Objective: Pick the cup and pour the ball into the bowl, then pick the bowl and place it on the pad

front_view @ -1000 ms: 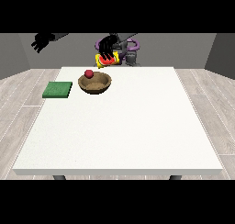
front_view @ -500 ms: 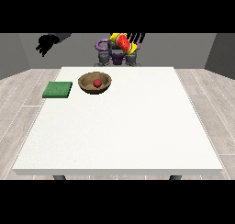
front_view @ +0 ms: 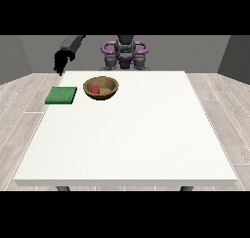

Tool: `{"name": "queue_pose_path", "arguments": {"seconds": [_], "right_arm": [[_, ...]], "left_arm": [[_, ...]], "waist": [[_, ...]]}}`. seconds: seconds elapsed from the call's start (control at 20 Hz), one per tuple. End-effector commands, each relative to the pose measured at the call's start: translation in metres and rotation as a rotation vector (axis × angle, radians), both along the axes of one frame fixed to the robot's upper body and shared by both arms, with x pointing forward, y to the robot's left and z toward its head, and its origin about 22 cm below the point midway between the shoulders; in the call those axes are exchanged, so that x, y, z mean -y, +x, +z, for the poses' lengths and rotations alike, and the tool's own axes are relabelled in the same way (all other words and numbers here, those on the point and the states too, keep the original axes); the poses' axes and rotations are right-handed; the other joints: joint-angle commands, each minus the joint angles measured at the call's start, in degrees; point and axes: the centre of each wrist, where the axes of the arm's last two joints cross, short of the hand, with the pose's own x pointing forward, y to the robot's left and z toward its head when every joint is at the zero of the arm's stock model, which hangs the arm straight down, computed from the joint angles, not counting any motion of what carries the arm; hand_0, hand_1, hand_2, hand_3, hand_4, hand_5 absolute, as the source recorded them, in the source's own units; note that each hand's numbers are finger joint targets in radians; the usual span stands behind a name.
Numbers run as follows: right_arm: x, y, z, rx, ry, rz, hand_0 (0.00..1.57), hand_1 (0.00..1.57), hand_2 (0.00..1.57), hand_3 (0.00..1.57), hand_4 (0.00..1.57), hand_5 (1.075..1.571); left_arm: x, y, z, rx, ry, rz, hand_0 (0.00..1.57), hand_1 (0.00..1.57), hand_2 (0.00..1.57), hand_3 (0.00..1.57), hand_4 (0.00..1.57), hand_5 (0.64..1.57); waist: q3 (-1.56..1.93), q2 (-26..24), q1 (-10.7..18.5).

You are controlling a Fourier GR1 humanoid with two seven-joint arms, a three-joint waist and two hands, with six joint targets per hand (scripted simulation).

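Note:
A brown wooden bowl point(front_view: 101, 87) stands at the table's back left, with a small red ball point(front_view: 95, 89) lying inside it. A flat green pad point(front_view: 61, 95) lies on the table just left of the bowl. The black hand at the view's left point(front_view: 61, 61) hangs above the table's back left corner, fingers pointing down and relaxed, holding nothing. It is behind and above the pad, apart from both pad and bowl. No cup shows, and the hand at the view's right is out of sight.
The robot's grey and purple torso point(front_view: 125, 54) stands behind the white table's point(front_view: 132, 134) far edge. Wooden floor surrounds the table.
The hand at the view's right and the yellow and red cup it held above the bowl have gone from view. The hand at the view's left has come down towards the pad.

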Motion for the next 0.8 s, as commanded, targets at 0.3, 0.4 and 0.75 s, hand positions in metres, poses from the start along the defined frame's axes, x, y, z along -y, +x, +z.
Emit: {"name": "queue_pose_path", "arguments": {"seconds": [0.3, 0.4, 0.75], "right_arm": [[-0.043, 0.014, -0.021, 0.047, 0.049, -0.026, 0.00, 0.00, 0.00, 0.00, 0.74, 1.568], [-0.052, 0.012, -0.040, 0.060, 0.053, -0.011, 0.00, 0.00, 0.00, 0.00, 0.70, 1.565], [-0.070, 0.034, -0.048, 0.058, 0.056, 0.003, 0.00, 0.00, 0.00, 0.00, 0.56, 1.560]], "left_arm": [[-0.139, -0.022, 0.021, 0.070, -0.200, -0.100, 0.00, 0.00, 0.00, 0.00, 1.05, 1.558], [-0.137, -0.020, 0.058, 0.099, -0.205, -0.108, 0.00, 0.00, 0.00, 0.00, 1.02, 1.560], [-0.172, -0.044, 0.038, 0.078, -0.201, -0.066, 0.00, 0.00, 0.00, 0.00, 1.01, 1.535]], "waist": [[0.38, 6.89, 1.52], [0.43, 8.59, 0.75], [0.42, 8.87, -0.59]]}}
